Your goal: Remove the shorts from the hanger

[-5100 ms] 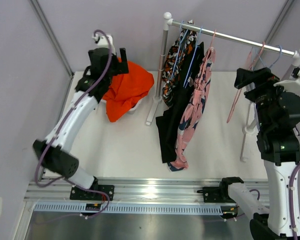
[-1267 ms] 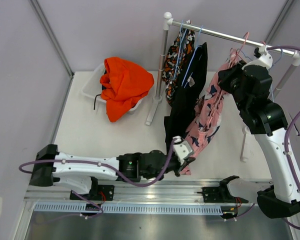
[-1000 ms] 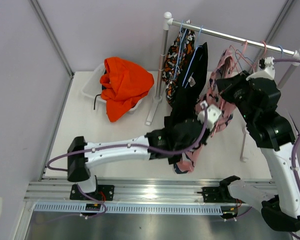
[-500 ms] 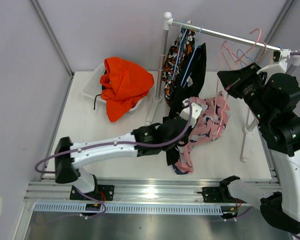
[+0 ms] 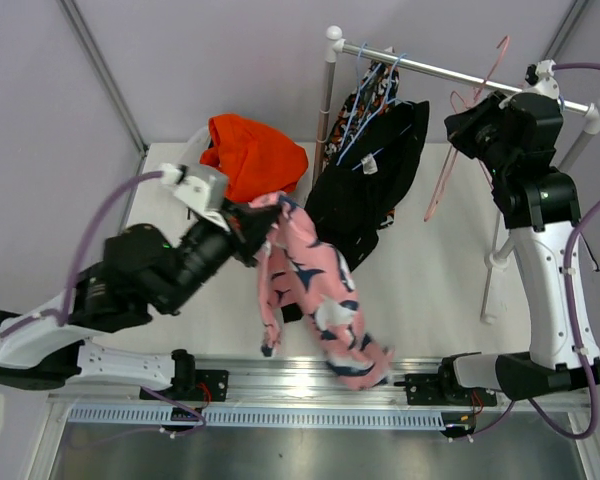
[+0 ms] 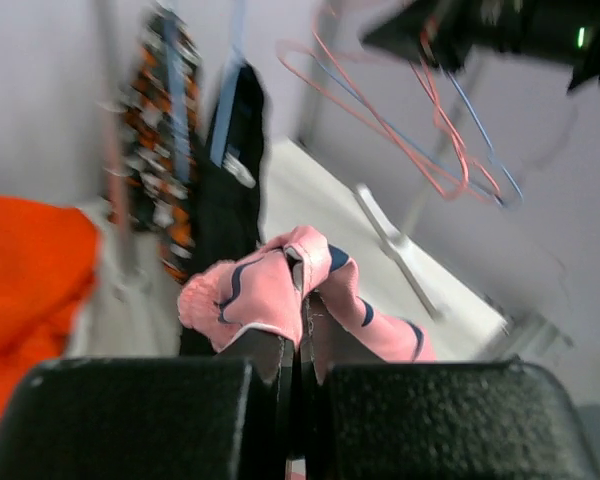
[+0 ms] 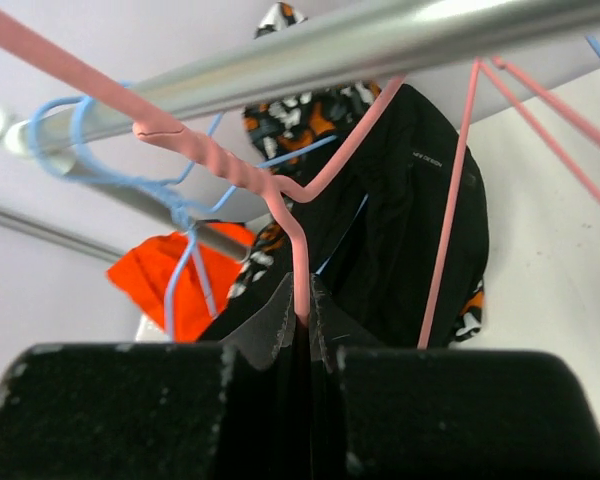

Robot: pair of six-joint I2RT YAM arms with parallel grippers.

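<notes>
Left gripper (image 6: 300, 338) is clamped on the pink shorts (image 5: 315, 305), which hang clear of the rail (image 5: 430, 68) over the table's near middle. Right gripper (image 7: 298, 312) pinches the bare pink hanger (image 7: 220, 163). Step: carry-off. Next is probably a drop by the orange shorts (image 5: 255, 160). Black shorts (image 5: 370, 190) not yet pulled.

A silver rail (image 5: 460, 75) ran across the back, just above the right claw (image 5: 460, 118) and well to the right of the left claw (image 5: 252, 228). Its white post (image 5: 323, 120) stood between the two claws, with its foot on the white desk (image 5: 430, 280). The other post (image 5: 588, 128) slanted down on the right claw's far side. A pale tub (image 5: 194, 148) sat just behind the left claw. Grey walls (image 5: 230, 60) closed in the back and left. A ribbed metal track (image 5: 310, 378) lay along the desk's near edge, nearer than both claws.
</notes>
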